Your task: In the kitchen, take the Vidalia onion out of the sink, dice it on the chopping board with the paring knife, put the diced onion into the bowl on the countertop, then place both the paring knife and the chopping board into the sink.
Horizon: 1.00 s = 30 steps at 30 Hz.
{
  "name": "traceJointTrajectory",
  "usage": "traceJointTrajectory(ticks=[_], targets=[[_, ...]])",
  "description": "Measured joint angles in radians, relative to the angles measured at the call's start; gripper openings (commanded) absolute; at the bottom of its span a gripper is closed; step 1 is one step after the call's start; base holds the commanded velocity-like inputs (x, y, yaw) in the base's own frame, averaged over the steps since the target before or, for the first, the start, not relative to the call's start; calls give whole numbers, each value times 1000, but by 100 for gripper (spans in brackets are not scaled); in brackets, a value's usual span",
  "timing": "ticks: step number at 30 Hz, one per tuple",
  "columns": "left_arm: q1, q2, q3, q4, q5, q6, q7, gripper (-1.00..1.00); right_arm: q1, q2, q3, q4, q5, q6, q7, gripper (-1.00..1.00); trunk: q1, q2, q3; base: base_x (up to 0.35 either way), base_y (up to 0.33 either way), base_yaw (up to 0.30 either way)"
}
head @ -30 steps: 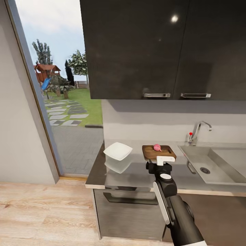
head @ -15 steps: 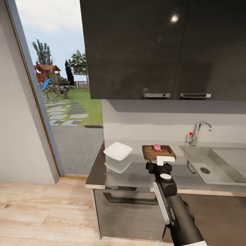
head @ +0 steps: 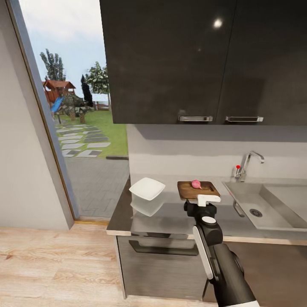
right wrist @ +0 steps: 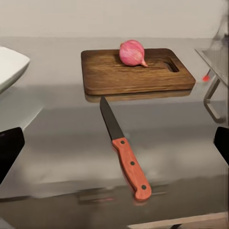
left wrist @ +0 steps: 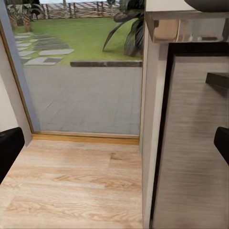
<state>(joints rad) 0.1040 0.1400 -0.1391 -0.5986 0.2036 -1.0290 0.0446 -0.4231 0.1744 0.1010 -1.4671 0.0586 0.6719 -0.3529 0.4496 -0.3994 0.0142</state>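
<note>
Left end effector: its dark fingertips point(left wrist: 9, 148) stand wide apart with nothing between them, down low facing the wood floor point(left wrist: 71, 186) and a cabinet front point(left wrist: 191, 143).
Bowl point(head: 147, 188): sits near the table's left end, empty, well apart from the board.
Chopping board point(head: 198, 189): lies flat toward the back of the table point(head: 170, 217), between the bowl and the sink; its long axis runs along the table, slot handle at the end nearest the sink.
Vidalia onion point(right wrist: 132, 52): whole, resting on the board's far half just beside the slot, its tip pointing toward the sink.
Paring knife point(right wrist: 124, 148): lies flat on the table just in front of the board; the long axis runs front to back, slightly slanted, with the blade tip nearly at the board's near edge and the red-orange handle toward the table's front edge.
Right end effector point(head: 207, 198): fingers spread, holding nothing, hovering above the knife near the front edge.
Sink point(head: 273, 213): at the table's right end, no onion in it.
Progress: the onion is out of the sink and on the board. I judge that grasping the knife comes next; dicing, filling the bowl, and sinking the knife and board remain.
</note>
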Motion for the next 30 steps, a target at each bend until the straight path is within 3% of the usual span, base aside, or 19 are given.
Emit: traceJointTrajectory(ticks=[7, 30], targets=[[0, -3, 0, 7, 0, 0, 0, 100, 0, 0, -26, 0, 0, 0, 0, 100, 0, 0, 0, 0, 0, 0], [0, -4, 0, 15, 2, 1, 1, 100, 0, 0, -25, -1, -1, 0, 0, 100, 0, 0, 0, 0, 0, 0]])
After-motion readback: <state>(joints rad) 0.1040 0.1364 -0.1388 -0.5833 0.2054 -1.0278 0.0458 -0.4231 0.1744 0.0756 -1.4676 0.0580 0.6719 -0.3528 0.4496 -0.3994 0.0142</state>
